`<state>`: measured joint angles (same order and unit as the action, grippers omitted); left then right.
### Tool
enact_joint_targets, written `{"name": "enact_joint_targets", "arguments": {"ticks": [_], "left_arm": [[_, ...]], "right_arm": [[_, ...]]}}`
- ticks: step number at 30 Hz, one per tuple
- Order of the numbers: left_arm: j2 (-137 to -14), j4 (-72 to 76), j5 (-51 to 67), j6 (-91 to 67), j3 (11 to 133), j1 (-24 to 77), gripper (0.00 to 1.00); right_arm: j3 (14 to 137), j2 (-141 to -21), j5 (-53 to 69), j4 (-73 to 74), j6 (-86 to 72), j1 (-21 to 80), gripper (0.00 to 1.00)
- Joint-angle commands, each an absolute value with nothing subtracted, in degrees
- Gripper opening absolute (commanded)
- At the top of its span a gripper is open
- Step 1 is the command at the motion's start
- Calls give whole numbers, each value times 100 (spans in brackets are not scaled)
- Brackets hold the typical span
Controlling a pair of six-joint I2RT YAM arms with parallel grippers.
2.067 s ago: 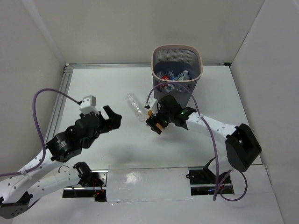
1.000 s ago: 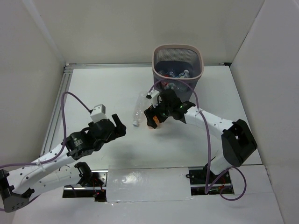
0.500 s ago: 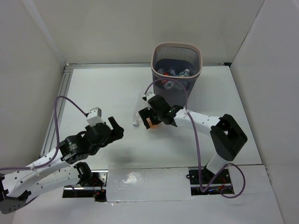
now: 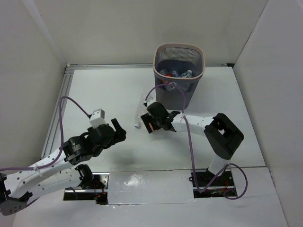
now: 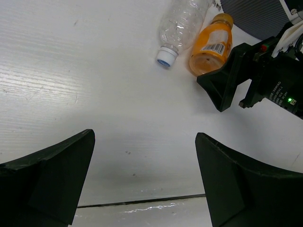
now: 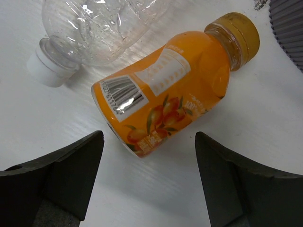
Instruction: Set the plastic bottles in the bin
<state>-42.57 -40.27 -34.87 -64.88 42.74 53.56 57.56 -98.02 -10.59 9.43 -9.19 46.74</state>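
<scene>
Two are left on the desk [image 4: 104, 94] near the bin [image 4: 179, 46]: the orange bottle [image 6: 175, 90], framed for grasping by the open-jawed right gripper [image 6: 149, 142], and the clear bottle [image 6: 94, 28] beside it, while the left gripper [image 5: 144, 137] is held open, apart.

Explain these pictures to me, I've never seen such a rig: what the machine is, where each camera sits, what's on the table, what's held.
Two robot arms are bolted at the near edge of a white table, each ending in a two-finger gripper. One picture looks down from above; the other two come from wrist cameras, so the dark shapes at their bottom edges are fingers. An orange bottle and a clear unlabelled bottle lie side by side near the mesh bin, which already holds other bottles. The right gripper hangs open over the orange bottle, a finger either side, not gripping. The left gripper is open and empty.
</scene>
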Motion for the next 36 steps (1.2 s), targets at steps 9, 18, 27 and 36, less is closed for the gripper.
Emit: {"name": "enact_joint_targets", "arguments": {"ticks": [9, 18, 27, 36], "left_arm": [[-4192, -3885, -3647, -6530, 4271, 5388, 100], [-3964, -3833, -3647, -6530, 3938, 5388, 100], [-3806, -3779, -3647, -6530, 3823, 5440, 100], [-3411, -3832, -3647, -6661, 3613, 5440, 100]], "right_arm": [[5774, -9346, -294, 1018, -2, 4658, 90], [5134, -7226, 2070, 1854, 3315, 4176, 99], [4465, -7453, 3551, 2294, 8859, 3129, 99], [5229, -8499, 3445, 1881, 9492, 3050, 99]]}}
